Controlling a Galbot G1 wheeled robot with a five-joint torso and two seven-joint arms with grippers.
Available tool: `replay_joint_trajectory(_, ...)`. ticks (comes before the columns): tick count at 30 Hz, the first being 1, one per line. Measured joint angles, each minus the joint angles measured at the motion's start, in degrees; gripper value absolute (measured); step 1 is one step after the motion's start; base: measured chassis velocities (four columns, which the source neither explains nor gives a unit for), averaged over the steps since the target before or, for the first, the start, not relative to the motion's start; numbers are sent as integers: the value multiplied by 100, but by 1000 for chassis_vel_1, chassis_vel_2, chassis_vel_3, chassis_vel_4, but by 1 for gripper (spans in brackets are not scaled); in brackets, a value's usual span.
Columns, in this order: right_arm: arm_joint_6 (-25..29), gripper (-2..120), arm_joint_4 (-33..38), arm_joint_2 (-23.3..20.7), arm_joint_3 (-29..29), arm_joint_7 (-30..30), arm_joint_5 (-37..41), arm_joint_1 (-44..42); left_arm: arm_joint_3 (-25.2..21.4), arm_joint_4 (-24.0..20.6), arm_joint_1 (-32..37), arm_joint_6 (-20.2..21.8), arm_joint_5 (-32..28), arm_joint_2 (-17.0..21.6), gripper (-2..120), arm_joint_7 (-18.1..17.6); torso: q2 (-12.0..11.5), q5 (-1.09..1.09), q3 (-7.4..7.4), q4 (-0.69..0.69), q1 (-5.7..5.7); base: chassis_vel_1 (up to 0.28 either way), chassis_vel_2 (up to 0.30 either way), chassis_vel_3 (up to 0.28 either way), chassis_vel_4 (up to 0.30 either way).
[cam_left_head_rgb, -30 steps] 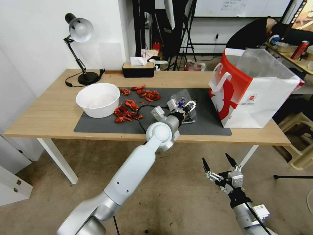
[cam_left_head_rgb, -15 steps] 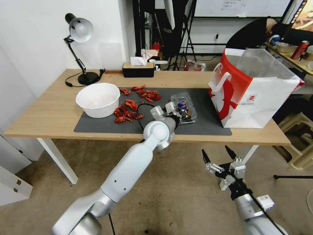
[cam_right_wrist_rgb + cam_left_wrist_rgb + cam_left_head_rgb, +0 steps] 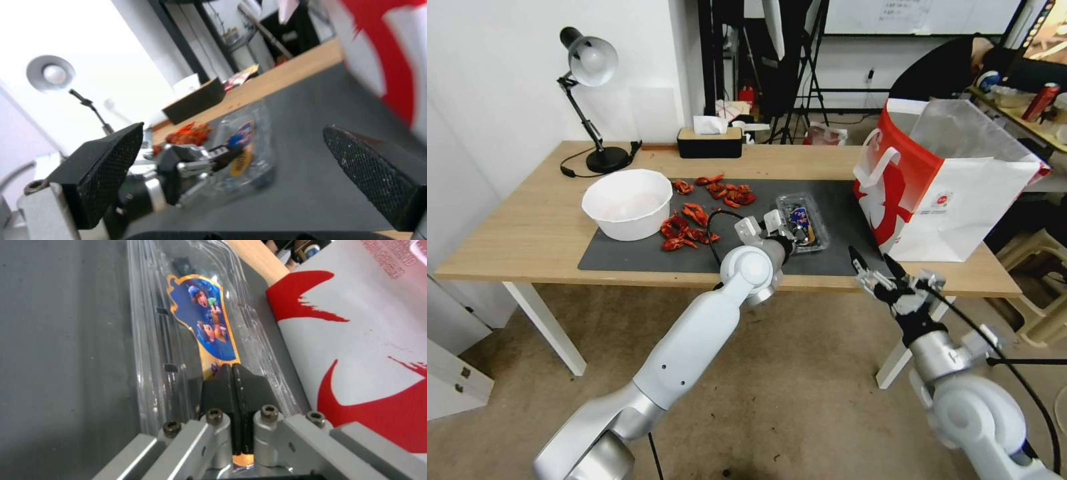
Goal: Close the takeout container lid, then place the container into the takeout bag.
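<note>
takeout container (image 3: 802, 222): lies flat on the dark mat (image 3: 627, 257) at centre frame in the head view, just left of the takeout bag, a blue cartoon sticker showing on the clear plastic.

lid (image 3: 209, 316): a second ago it stood raised over the box; now it lies folded down over the base, its bright sticker facing up. whether the rim has snapped shut cannot be told.

left gripper (image 3: 792, 233): at the container's near edge in mid-frame of the head view, where it has stayed after riding the lid down. in the left wrist view its black fingers (image 3: 222, 386) are pressed together, bearing on the lid, not gripping it.

right gripper (image 3: 872, 263): has risen from low in the frame to the tabletop's front edge, lower right of the container, fingers spread wide. the right wrist view frames the box between its two pads (image 3: 111, 166).

takeout bag (image 3: 960, 200): upright at right of frame, mouth open, silvery lining showing, well above the box's height.

tabletop (image 3: 527, 233): also carries a white bowl (image 3: 627, 203) and scattered red crayfish (image 3: 694, 217) at left, clear of the work.

meaning for the task: the closing step looks done or nearly so; the lift into the bag is not yet begun, and the right arm's approach suggests it is being readied for it.
</note>
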Motion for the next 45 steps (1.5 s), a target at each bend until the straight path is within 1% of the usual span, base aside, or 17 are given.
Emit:
replay_joint_trajectory(1,0,100,0,0,0,0,0,0,0,0,0,0,0,0,0,0,0,0,0,0,0,0,0,0,0)
replay_joint_trajectory(4,-193,100,-89,-80,-180,200,452,306,5,-39,-3,0,-26,66,0,-47,0,0,0,0,0,0,0,0,0)
replay_joint_trajectory(12,-338,100,-266,-102,-445,408,786,816,21,-95,21,19,-74,130,0,-76,-1,0,0,0,-2,0,0,0,0)
replay_joint_trajectory(15,-439,100,-306,-74,-498,656,1047,1024,32,-111,25,20,-74,117,0,-78,-1,0,0,1,-1,0,0,0,0)
replay_joint_trajectory(16,-546,100,-344,-58,-509,850,1168,1141,40,-111,25,19,-74,111,0,-81,-1,0,0,1,-1,0,0,0,0)
replay_joint_trajectory(17,-546,100,-344,-58,-509,850,1168,1141,40,-111,25,19,-74,111,0,-81,-1,0,0,1,-1,0,0,0,0)
replay_joint_trajectory(19,-693,100,-400,-52,-519,1084,1394,1288,52,-108,25,18,-74,100,0,-81,-1,0,0,1,-1,0,0,0,0)
replay_joint_trajectory(20,-693,100,-400,-52,-519,1084,1394,1288,52,-108,25,18,-74,100,0,-81,-1,0,0,1,-1,0,0,0,0)
replay_joint_trajectory(23,-950,100,-490,-75,-553,1377,1702,1524,92,-96,33,14,-59,105,0,-76,-1,0,0,0,-2,0,0,0,0)
replay_joint_trajectory(25,-1047,100,-530,-82,-568,1434,1764,1616,99,-94,32,13,-58,112,0,-75,0,0,0,0,-2,0,0,0,0)
replay_joint_trajectory(28,-1329,100,-691,-71,-637,1652,1967,1929,107,-78,9,8,-66,114,0,-80,-1,0,0,0,-2,0,0,0,0)
replay_joint_trajectory(29,-1329,100,-691,-71,-637,1652,1967,1929,107,-78,9,8,-66,114,0,-80,-1,0,0,0,-2,0,0,0,0)
replay_joint_trajectory(32,-1591,100,-960,-55,-762,1803,2146,2253,92,-57,-9,4,-80,112,0,-85,-1,0,0,0,-1,0,0,0,0)
replay_joint_trajectory(34,-1665,100,-1059,-55,-814,1807,2174,2349,79,-46,-9,3,-81,109,0,-85,-1,0,0,0,-1,0,0,0,0)
replay_joint_trajectory(37,-1766,100,-1201,-52,-895,1812,2193,2507,47,-20,-10,1,-84,93,0,-85,-1,0,0,0,-1,0,0,0,0)
replay_joint_trajectory(45,-2193,100,-1674,-21,-1115,2084,2204,2990,46,12,-15,-13,-99,74,0,-78,0,0,0,1,-1,0,0,0,0)
